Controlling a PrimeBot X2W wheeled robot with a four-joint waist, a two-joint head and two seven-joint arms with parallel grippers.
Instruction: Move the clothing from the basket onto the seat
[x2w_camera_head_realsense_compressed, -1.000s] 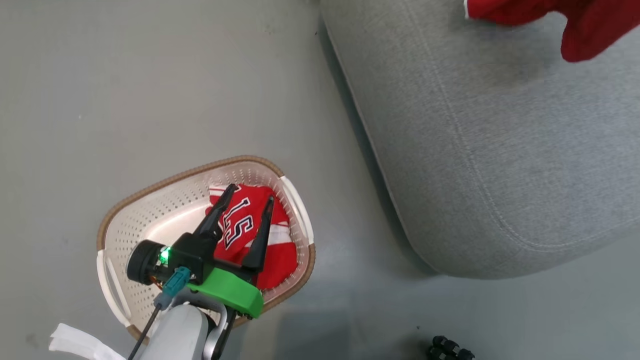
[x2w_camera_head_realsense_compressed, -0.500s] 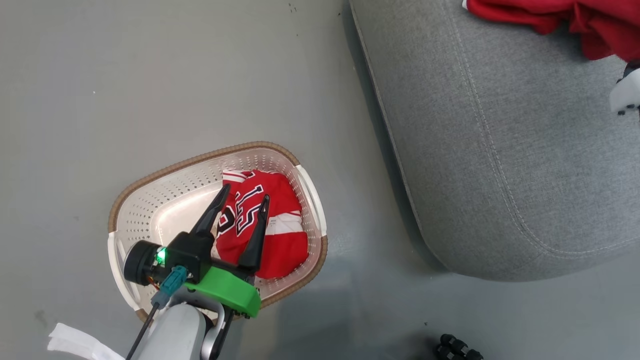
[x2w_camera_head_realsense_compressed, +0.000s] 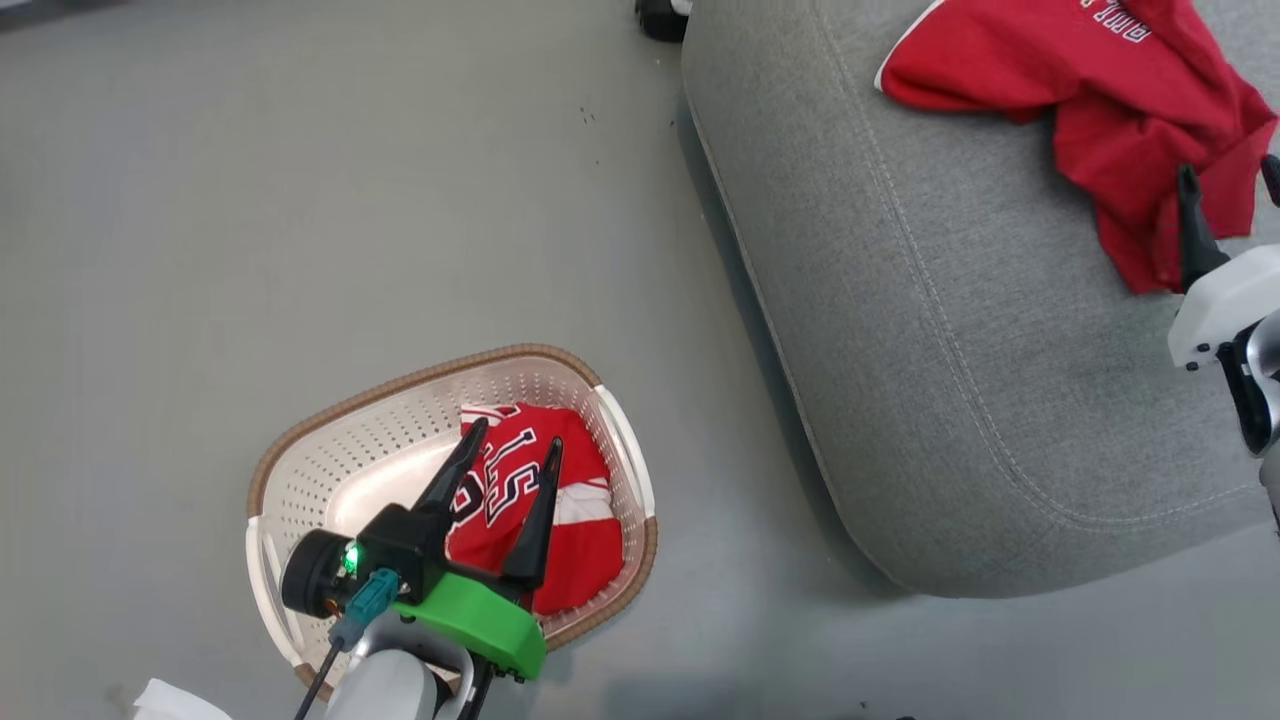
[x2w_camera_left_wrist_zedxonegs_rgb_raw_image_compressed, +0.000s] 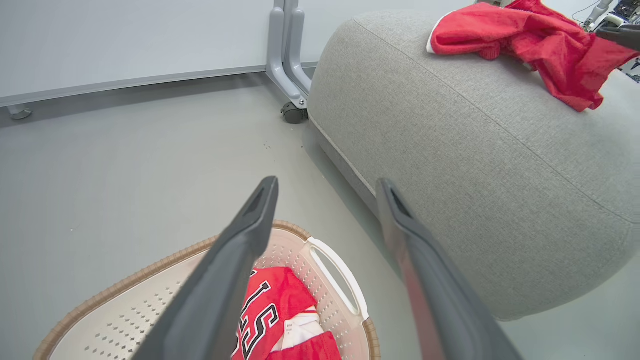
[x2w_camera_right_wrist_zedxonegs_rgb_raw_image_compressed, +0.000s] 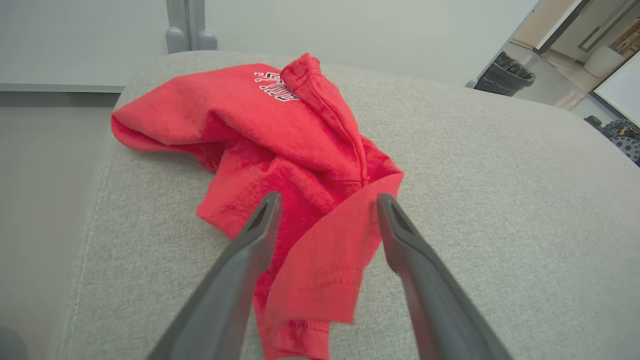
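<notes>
Hovering over the basket (x2w_camera_head_realsense_compressed: 330, 470), the left claw (x2w_camera_head_realsense_compressed: 518, 432) is released, its two dark fingers spread with nothing between them. The jersey (x2w_camera_head_realsense_compressed: 575, 530) is the garment left to move. It lies crumpled in the basket's right-hand end, against the wall by the white handle, directly below and slightly ahead of the spread fingers. In the left wrist view the left claw (x2w_camera_left_wrist_zedxonegs_rgb_raw_image_compressed: 326, 181) looks out over the basket rim (x2w_camera_left_wrist_zedxonegs_rgb_raw_image_compressed: 150, 265), and the jersey (x2w_camera_left_wrist_zedxonegs_rgb_raw_image_compressed: 272, 310) sits low between the finger roots.

The bundle's long axis appears to run roughly along the fingers' own line (lettering uppermost), so a straight descent should put one finger on each side of it. The left arm is clearly the nearer one and is judged to make this pick.

Beyond the basket a strip of bare floor (x2w_camera_head_realsense_compressed: 300, 200) separates it from the seat (x2w_camera_head_realsense_compressed: 980, 380), which lies to the robot's right and further forward. The carry therefore goes rightward and up onto the cushion.

At the far end, the second red garment (x2w_camera_head_realsense_compressed: 1050, 80) lies on the seat top. The right claw (x2w_camera_head_realsense_compressed: 1228, 168) is beside its near edge. In the right wrist view the right claw (x2w_camera_right_wrist_zedxonegs_rgb_raw_image_compressed: 328, 196) is released: a fold of the garment (x2w_camera_right_wrist_zedxonegs_rgb_raw_image_compressed: 280, 140) stands between the fingers but is not pinched.
</notes>
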